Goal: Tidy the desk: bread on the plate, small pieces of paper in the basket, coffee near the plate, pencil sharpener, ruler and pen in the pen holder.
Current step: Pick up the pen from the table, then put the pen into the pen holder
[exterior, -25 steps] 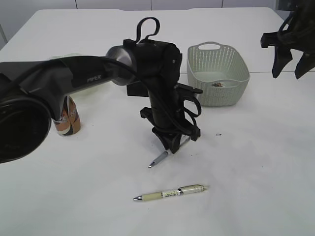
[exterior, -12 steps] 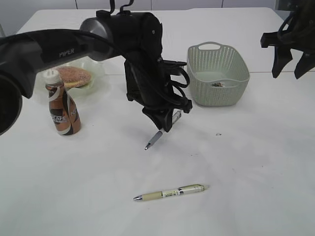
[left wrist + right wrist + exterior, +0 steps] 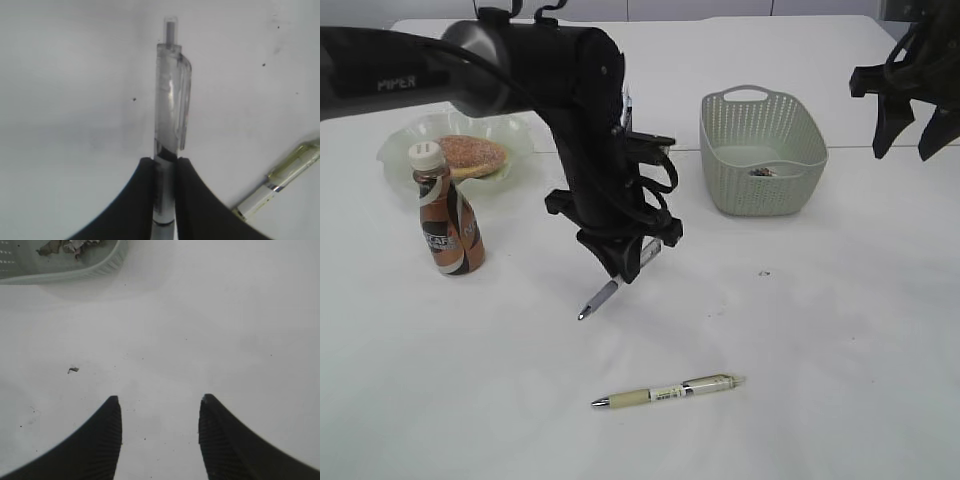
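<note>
- Left gripper (image 3: 625, 268): above the middle of the desk (image 3: 820, 330), jaws clamped on a clear pen (image 3: 603, 296) that hangs tilted, tip down and to the left, off the surface; in the wrist view the clear pen (image 3: 170, 125) sits between the two black fingers (image 3: 135, 205).
- Right gripper (image 3: 910, 125): raised at the far right, jaws apart with nothing between them; its fingers (image 3: 100, 440) show over bare desk.
- Second pen (image 3: 667, 392): cream-coloured, lying flat on the near desk.
- Bread (image 3: 472, 155): on the green plate (image 3: 400, 150), far left.
- Coffee bottle (image 3: 447, 213): upright, just in front of the plate.
- Basket (image 3: 760, 150): behind centre right, paper scraps (image 3: 761, 172) inside.
- Small dark speck (image 3: 764, 273): on the desk in front of the basket.
</note>
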### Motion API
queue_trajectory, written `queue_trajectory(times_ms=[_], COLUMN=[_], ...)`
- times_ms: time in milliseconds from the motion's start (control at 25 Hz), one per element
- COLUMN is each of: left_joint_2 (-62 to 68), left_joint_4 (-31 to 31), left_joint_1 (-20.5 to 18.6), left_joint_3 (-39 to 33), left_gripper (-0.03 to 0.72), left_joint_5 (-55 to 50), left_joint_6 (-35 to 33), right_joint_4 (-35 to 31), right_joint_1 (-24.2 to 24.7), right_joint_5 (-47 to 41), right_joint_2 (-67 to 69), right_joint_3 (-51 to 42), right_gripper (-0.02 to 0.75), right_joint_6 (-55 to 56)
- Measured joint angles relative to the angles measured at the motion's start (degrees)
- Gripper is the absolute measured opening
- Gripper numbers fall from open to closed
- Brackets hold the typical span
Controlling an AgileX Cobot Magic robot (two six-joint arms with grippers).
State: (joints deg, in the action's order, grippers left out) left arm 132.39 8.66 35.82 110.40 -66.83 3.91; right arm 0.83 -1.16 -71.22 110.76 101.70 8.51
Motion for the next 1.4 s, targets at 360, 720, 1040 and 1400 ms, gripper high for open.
queue_trajectory(times_ms=[360,720,1040,1400], left_joint_2=[-13.0,-25.1,-24.7,-18.1], left_joint_4=[-2.3,-6.4,-10.0,-9.7], left_joint_1=[0.0,0.0,-1.0,-7.3], left_joint_3=[-18.3,-43.5,-46.1,-34.0], left_gripper=[0.062,0.062,0.062,0.062], left_joint_5=[23.5,62.1,90.3,97.7], left_joint_6=[0.0,0.0,-1.0,-1.1], right_joint_4=[0.0,0.9,1.0,1.0], right_joint_1=[0.0,0.0,0.0,0.0], right_joint_5=[0.0,0.0,0.0,0.0], right_joint_2=[0.0,0.0,0.0,0.1], right_joint_3=[0.0,0.0,0.0,0.0], right_gripper=[0.369,0.367,0.366,0.366], right_joint_6=[0.0,0.0,-0.1,-0.2])
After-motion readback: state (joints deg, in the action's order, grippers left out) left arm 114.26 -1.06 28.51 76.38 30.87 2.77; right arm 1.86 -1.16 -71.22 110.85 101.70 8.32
